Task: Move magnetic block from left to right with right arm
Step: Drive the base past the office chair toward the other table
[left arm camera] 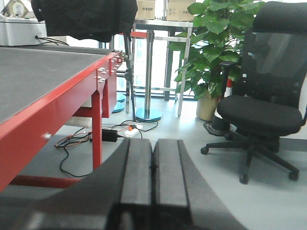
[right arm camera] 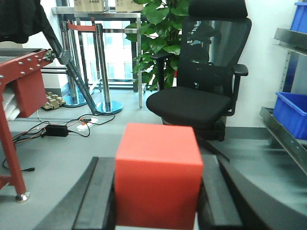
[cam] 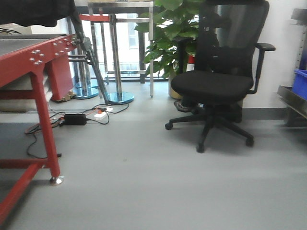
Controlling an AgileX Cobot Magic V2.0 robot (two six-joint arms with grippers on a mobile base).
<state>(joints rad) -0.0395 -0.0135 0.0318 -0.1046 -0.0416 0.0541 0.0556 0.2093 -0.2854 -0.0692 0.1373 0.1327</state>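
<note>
The magnetic block (right arm camera: 158, 175), a bright-red cube, fills the space between the two black fingers of my right gripper (right arm camera: 158, 191), which is shut on it and holds it above the grey floor. In the left wrist view my left gripper (left arm camera: 153, 163) is shut, its two dark pads pressed together with nothing between them, held beside the red-framed table (left arm camera: 57, 96). Neither gripper nor the block shows in the front view.
A black office chair (cam: 216, 81) stands ahead with a potted plant (cam: 168, 33) behind it. The red table frame (cam: 41, 96) is at the left. A power adapter (cam: 74, 119) with cables lies on the floor. Metal stanchions (cam: 117, 57) stand at the back. A blue bin (right arm camera: 290, 112) sits on a shelf at the right.
</note>
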